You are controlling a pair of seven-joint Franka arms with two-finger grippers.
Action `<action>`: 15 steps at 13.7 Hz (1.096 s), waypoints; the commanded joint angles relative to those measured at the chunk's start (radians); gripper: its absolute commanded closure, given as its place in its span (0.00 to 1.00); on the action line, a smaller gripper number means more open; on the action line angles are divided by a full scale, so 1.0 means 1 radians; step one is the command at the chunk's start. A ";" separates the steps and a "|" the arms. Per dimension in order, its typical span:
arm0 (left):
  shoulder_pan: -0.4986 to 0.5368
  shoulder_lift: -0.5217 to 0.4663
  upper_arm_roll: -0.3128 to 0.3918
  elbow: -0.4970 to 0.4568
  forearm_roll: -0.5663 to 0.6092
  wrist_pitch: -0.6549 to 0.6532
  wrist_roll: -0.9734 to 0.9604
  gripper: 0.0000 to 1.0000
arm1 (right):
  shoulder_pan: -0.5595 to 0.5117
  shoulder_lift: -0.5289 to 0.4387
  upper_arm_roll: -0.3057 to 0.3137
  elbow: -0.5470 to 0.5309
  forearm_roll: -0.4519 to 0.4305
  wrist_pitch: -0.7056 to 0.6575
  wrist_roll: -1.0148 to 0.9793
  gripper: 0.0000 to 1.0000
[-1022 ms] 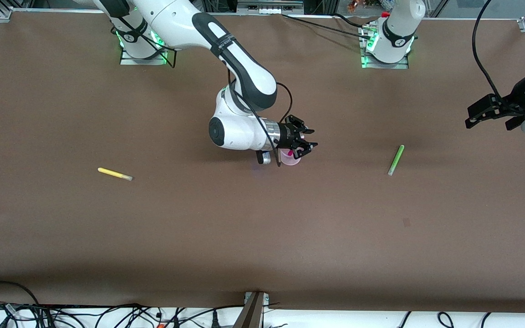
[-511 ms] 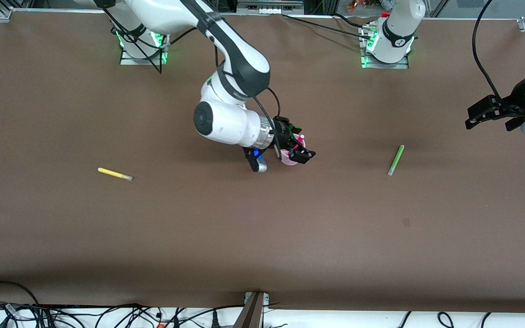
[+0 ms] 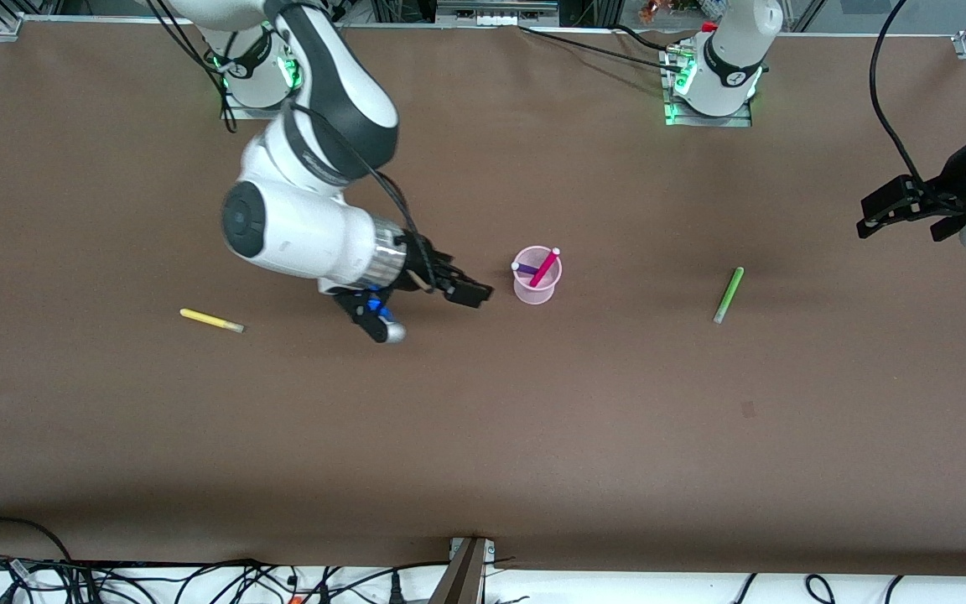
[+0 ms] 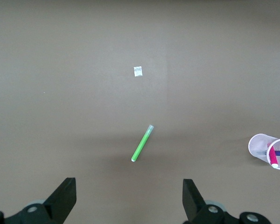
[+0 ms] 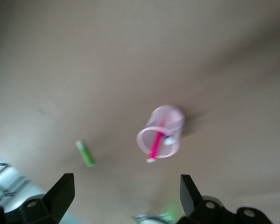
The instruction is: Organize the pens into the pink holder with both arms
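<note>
Pens are split between holder and counter; the pink holder [image 3: 537,275] stands mid-counter [image 3: 483,436] with the magenta pen [image 3: 544,267] and the purple pen [image 3: 527,268] leaning inside it, their tips above the rim; two pens lie loose. The yellow pen [image 3: 211,320] lies flat toward the right arm's end of the counter, a little nearer the front camera than the holder, its long axis nearly along the counter's length; the right claw [image 3: 459,289] hangs high over bare counter between that pen and the holder, just beside the holder, its fingers spread wide and holding nothing. The green pen [image 3: 728,294] lies flat toward the left arm's end, its long axis steeply across the counter, slightly slanted; the left claw [image 3: 902,205] waits in the air over the counter's edge at that end, fingers wide apart and empty, with the green pen almost centred ahead of it in its wrist view [image 4: 142,143]. Judging by reach, each loose pen falls to the arm on its own side; the yellow one probably comes next.
</note>
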 commanded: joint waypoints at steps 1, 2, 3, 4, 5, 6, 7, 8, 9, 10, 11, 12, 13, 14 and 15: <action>-0.002 0.012 0.001 0.032 -0.016 -0.023 -0.006 0.00 | 0.008 -0.168 -0.108 -0.139 -0.055 -0.148 -0.244 0.00; -0.002 0.012 0.001 0.032 -0.016 -0.023 -0.006 0.00 | 0.010 -0.229 -0.153 -0.192 -0.056 -0.188 -0.329 0.00; -0.002 0.012 0.001 0.032 -0.016 -0.023 -0.004 0.00 | 0.010 -0.285 -0.182 -0.241 -0.069 -0.213 -0.384 0.00; 0.000 0.012 0.001 0.032 -0.016 -0.023 -0.003 0.00 | 0.010 -0.322 -0.199 -0.268 -0.079 -0.231 -0.432 0.00; -0.002 0.012 0.001 0.030 -0.016 -0.023 -0.003 0.00 | 0.008 -0.362 -0.199 -0.297 -0.131 -0.242 -0.467 0.00; 0.000 0.012 0.001 0.030 -0.016 -0.023 -0.003 0.00 | -0.002 -0.414 -0.186 -0.329 -0.232 -0.241 -0.498 0.00; 0.000 0.012 0.001 0.030 -0.016 -0.024 -0.003 0.00 | -0.031 -0.467 -0.142 -0.360 -0.318 -0.239 -0.538 0.00; -0.002 0.012 0.001 0.030 -0.016 -0.024 -0.001 0.00 | -0.094 -0.509 -0.074 -0.384 -0.392 -0.241 -0.561 0.00; 0.000 0.012 0.001 0.030 -0.016 -0.024 -0.001 0.00 | -0.170 -0.543 0.004 -0.404 -0.450 -0.244 -0.599 0.00; -0.002 0.012 0.001 0.030 -0.016 -0.024 -0.001 0.00 | -0.258 -0.581 0.087 -0.433 -0.505 -0.242 -0.666 0.00; -0.002 0.012 0.001 0.030 -0.017 -0.024 -0.001 0.00 | -0.330 -0.601 0.153 -0.444 -0.561 -0.241 -0.722 0.00; 0.000 0.012 0.001 0.030 -0.017 -0.024 -0.001 0.00 | -0.373 -0.606 0.197 -0.443 -0.616 -0.241 -0.760 0.00; 0.000 0.012 0.001 0.032 -0.017 -0.024 -0.001 0.00 | -0.398 -0.607 0.224 -0.441 -0.671 -0.241 -0.799 0.00; 0.000 0.012 0.001 0.032 -0.017 -0.026 0.000 0.00 | -0.425 -0.607 0.239 -0.440 -0.703 -0.232 -0.842 0.00; 0.000 0.012 0.001 0.030 -0.017 -0.029 0.000 0.00 | -0.456 -0.606 0.254 -0.437 -0.708 -0.221 -0.880 0.00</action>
